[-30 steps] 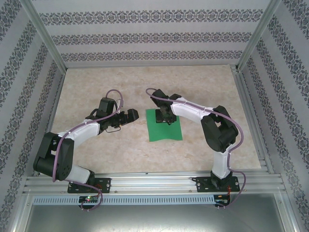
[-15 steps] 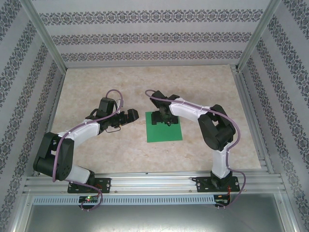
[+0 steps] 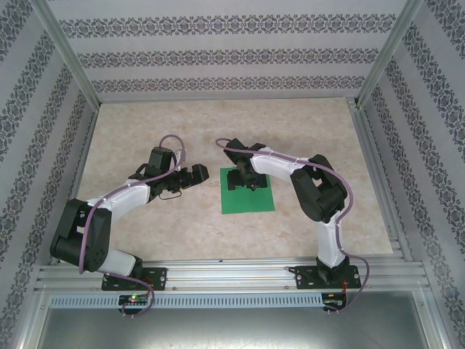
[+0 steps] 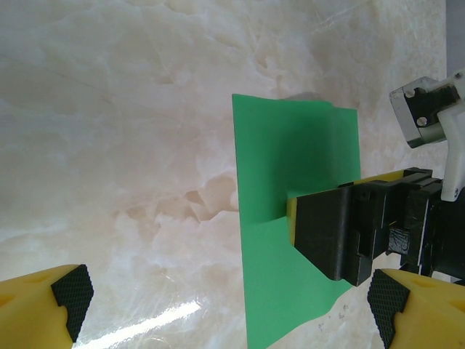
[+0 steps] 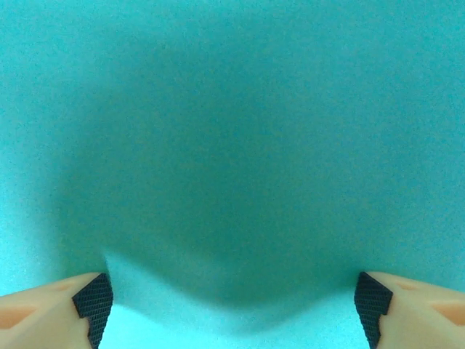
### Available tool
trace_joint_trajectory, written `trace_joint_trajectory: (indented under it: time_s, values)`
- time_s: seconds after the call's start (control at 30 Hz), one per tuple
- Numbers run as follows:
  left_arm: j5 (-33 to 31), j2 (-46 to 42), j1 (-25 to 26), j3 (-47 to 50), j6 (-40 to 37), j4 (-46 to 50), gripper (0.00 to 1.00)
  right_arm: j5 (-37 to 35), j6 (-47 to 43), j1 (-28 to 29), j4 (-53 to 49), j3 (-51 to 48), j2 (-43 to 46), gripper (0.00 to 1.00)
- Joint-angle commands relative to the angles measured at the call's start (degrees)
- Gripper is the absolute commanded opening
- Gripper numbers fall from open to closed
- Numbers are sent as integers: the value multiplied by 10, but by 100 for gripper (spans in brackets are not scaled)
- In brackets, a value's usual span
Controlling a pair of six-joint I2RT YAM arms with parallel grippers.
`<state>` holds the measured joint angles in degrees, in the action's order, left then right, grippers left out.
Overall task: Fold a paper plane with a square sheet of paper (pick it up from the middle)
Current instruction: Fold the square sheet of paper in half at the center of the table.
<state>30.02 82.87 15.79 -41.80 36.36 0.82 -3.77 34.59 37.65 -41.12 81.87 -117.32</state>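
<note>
The square sheet of paper (image 3: 251, 202) is lying flat on the marble surface (image 3: 145, 123), between the two arms. The right gripper (image 5: 232, 298) is sitting on its middle, jaws spread wide, tips on the paper, nothing clamped. The left gripper (image 3: 197, 177) is hovering just beside the sheet's left edge, jaws fully spread and empty. The middle pickup is still to come. Next, the right jaws would be closing gently to pinch up a ridge.

Lab-style robot test cell, not a home: silver aluminium extrusion frame (image 3: 71, 62) boxes in a beige marble-look tabletop (image 3: 218, 123), floral-striped grey-and-white wallpaper panels (image 3: 218, 54) form the backdrop, and a white-and-black left arm (image 3: 123, 195) and right arm (image 3: 328, 240) are bolted to a slotted aluminium base rail (image 3: 232, 275).
</note>
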Motion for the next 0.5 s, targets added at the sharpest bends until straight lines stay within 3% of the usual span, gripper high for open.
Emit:
trace_joint_trajectory:
  time_s: [0.0, 0.17, 0.37, 0.47]
  values:
    - [9, -11, 6, 1, -14, 8, 100, -12, 10, 4, -33, -5, -37, 84]
    - [11, -11, 6, -3, -14, 8, 100, -22, 8, 6, -36, 9, -12, 77]
    - [8, -17, 6, -2, -13, 13, 100, -8, 5, 3, -21, 10, 32, 48]
    - [4, -23, 6, 0, -16, 17, 100, -1, 9, 0, -11, -2, 55, 41]
